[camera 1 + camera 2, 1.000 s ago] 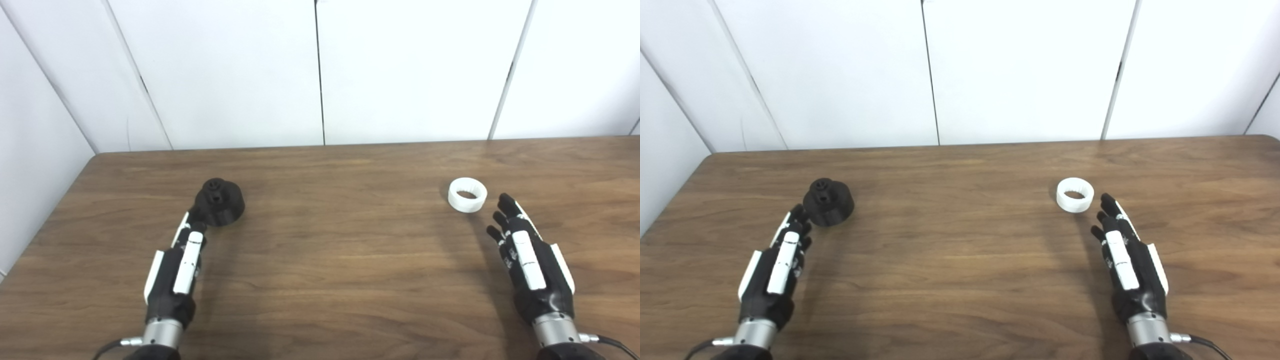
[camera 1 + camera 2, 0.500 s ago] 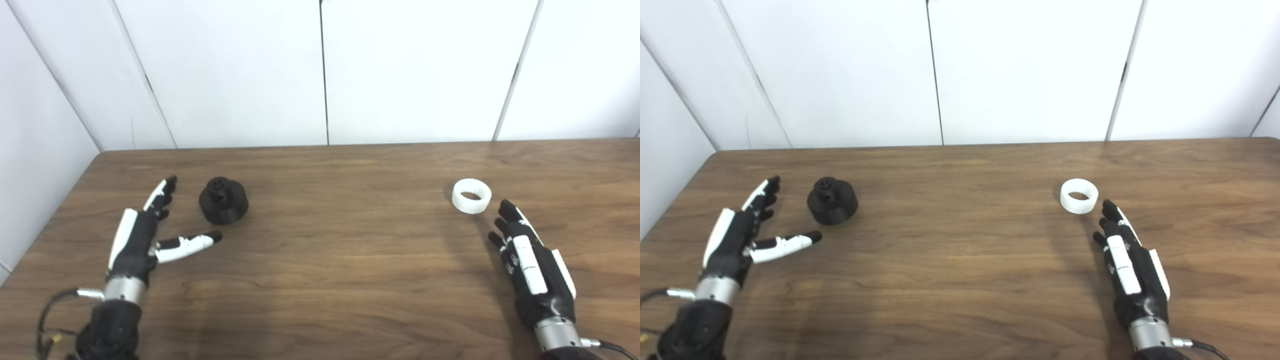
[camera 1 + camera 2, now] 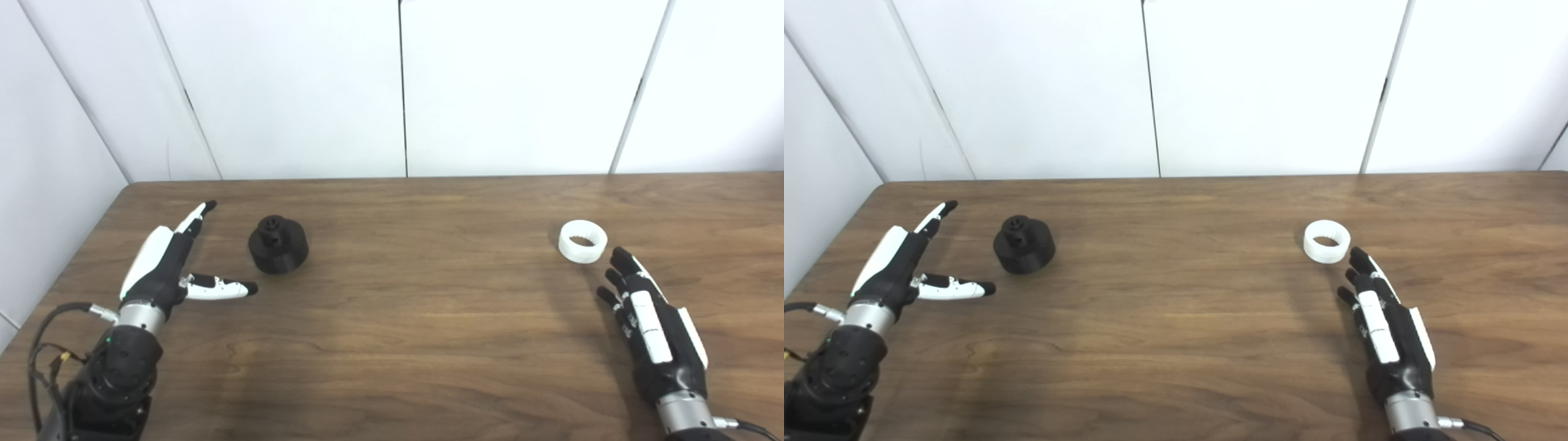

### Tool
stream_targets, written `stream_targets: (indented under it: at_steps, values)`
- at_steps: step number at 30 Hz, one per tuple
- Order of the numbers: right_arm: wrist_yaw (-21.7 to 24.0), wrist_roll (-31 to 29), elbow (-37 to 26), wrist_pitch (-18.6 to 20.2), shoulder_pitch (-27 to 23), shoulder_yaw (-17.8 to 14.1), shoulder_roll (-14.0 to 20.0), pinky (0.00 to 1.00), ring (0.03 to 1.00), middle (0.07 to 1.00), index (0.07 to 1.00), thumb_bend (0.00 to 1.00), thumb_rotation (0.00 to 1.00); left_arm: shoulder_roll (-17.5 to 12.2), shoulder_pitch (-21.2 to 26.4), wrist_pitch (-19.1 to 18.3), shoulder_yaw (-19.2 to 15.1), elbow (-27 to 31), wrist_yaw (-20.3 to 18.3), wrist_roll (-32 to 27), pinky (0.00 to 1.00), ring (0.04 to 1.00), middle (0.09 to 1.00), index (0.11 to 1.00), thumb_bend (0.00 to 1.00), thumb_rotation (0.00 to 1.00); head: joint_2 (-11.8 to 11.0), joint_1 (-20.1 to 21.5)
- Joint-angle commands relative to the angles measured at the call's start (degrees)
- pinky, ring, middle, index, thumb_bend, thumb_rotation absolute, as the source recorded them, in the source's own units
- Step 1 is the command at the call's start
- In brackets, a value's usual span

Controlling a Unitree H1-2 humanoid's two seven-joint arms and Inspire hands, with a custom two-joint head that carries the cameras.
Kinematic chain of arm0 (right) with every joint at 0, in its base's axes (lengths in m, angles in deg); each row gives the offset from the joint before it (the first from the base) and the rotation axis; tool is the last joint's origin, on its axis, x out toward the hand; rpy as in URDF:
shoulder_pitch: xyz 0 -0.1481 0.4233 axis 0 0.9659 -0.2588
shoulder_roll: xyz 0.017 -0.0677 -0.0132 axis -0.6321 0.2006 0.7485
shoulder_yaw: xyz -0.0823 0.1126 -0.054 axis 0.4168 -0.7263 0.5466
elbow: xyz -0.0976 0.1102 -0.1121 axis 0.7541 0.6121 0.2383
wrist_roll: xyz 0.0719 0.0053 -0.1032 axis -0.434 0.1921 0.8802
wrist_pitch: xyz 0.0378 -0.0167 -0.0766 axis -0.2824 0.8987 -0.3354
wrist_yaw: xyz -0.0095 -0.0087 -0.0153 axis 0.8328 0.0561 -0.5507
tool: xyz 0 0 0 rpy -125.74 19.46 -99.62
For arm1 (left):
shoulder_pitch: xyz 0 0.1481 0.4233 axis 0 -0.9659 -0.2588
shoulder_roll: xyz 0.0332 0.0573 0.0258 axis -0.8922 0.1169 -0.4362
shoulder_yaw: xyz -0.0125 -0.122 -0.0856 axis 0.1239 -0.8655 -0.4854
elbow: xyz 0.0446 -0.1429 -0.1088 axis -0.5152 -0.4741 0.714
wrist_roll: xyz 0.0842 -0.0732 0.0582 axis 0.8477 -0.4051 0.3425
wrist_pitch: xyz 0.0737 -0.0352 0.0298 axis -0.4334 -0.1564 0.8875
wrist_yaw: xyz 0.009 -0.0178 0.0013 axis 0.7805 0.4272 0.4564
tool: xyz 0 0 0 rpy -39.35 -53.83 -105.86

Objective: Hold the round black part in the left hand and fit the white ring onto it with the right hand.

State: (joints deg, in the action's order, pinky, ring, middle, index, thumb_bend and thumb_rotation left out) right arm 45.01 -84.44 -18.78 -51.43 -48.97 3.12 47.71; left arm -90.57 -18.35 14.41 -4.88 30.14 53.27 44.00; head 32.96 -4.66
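Note:
The round black part (image 3: pixel 278 244) stands on the wooden table (image 3: pixel 416 318) at the left, with a small knob on top. My left hand (image 3: pixel 168 264) is open and empty just left of it, fingers pointing away and thumb stretched toward the part, not touching it. The white ring (image 3: pixel 582 241) lies flat on the table at the right. My right hand (image 3: pixel 649 318) is open and empty, flat, with its fingertips just short of the ring's near right side. Both also show in the right eye view: the part (image 3: pixel 1023 244) and the ring (image 3: pixel 1326 241).
White wall panels (image 3: pixel 398 86) stand behind the table's far edge. The table's left edge (image 3: pixel 73 257) runs close beside my left hand. A cable (image 3: pixel 43 331) loops off the left forearm.
My left hand swung out from in front of the black part to its left side and spread open, thumb out. The right hand stayed nearly still. The camera view shifted slightly.

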Motion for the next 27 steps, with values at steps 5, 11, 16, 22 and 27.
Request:
stream_targets:
  at_steps: [5, 11, 16, 22, 27]
  values:
    - [0.60, 0.60, -0.83, -3.12, -1.14, 0.19, 0.49, 0.88, 0.943, 0.940, 0.894, 0.60, 0.80, -3.32, 4.23, 5.12, 1.92, -3.82, 0.79, 5.40, 0.95, 1.000, 0.976, 0.908, 1.00, 0.12, 0.03, -0.02]
    - [0.52, 0.70, -0.69, -3.29, -1.22, 0.17, 0.48, 0.88, 0.945, 0.941, 0.893, 0.61, 0.80, -5.09, 6.71, 8.56, 3.77, -8.40, -0.10, 8.77, 0.93, 1.000, 0.959, 0.883, 1.00, 0.17, 0.00, 0.24]
    - [0.58, 1.16, -0.49, -3.91, -1.21, 0.22, 0.70, 0.87, 0.943, 0.941, 0.894, 0.60, 0.81, -6.65, 9.62, 8.22, 5.81, -11.27, -4.02, 9.84, 0.93, 1.000, 0.953, 0.889, 0.99, 0.19, -0.11, 0.06]
    - [0.29, 1.25, -0.76, -3.54, -1.10, 0.32, 0.34, 0.86, 0.942, 0.936, 0.889, 0.61, 0.80, -7.86, 13.11, 7.78, 6.76, -13.84, -8.33, 9.96, 0.90, 0.992, 0.941, 0.868, 0.98, 0.21, -0.12, 0.27]
    - [0.80, 0.47, -0.47, -3.83, -1.17, 0.31, 0.33, 0.88, 0.943, 0.943, 0.899, 0.61, 0.81, -7.75, 14.84, 7.94, 7.24, -15.20, -9.39, 10.35, 0.89, 0.988, 0.934, 0.851, 0.98, 0.21, -0.12, 0.40]
